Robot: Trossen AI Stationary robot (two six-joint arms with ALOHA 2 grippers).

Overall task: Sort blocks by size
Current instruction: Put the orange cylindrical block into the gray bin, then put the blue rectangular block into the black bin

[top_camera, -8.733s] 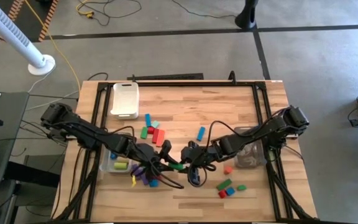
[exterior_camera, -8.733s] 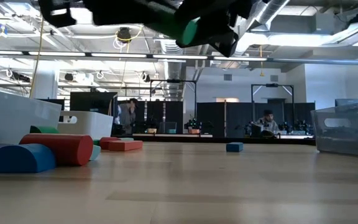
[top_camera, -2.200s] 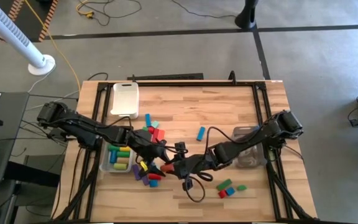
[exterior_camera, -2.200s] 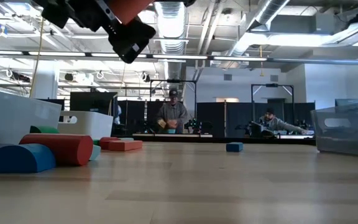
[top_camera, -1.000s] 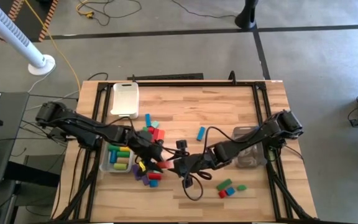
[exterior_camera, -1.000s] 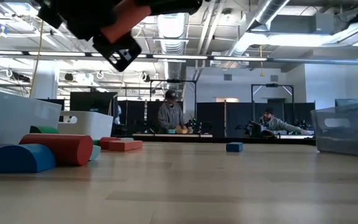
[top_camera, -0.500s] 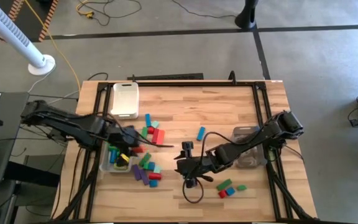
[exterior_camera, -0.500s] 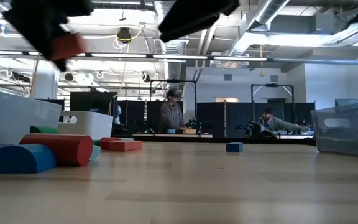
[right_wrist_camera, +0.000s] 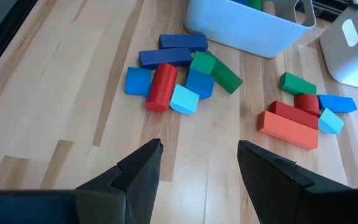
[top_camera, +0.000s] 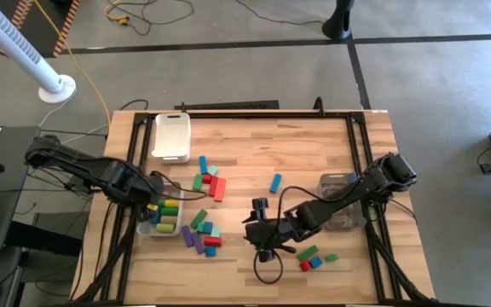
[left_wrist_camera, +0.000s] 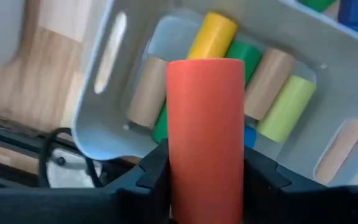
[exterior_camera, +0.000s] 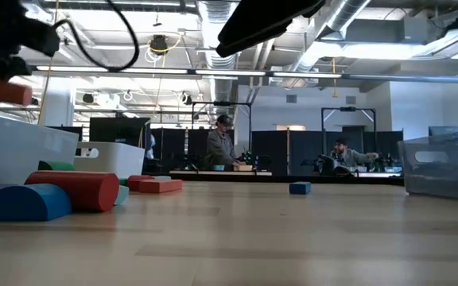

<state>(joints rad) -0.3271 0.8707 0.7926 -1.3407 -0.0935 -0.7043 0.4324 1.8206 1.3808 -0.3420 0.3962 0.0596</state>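
White tray [top_camera: 170, 136] sits beside 2 clear bins [top_camera: 341, 213].

Two clear bins show in the high view: left bin [top_camera: 146, 230] at lower left, right bin [top_camera: 335, 182] at right. One white tray [top_camera: 170, 136] sits upper left. One lone blue bar [top_camera: 275, 182] lies at centre, and four blocks [top_camera: 314, 256] at lower right.

In the right wrist view:
- an eight-block cluster [right_wrist_camera: 199, 83] at upper centre
- a six-block cluster [right_wrist_camera: 288, 129] at right

In the left wrist view:
- one red cylinder [left_wrist_camera: 204, 137]
- two tan cylinders [left_wrist_camera: 148, 90]
- one yellow cylinder [left_wrist_camera: 211, 34]

The low view has two people [exterior_camera: 221, 147] at centre.
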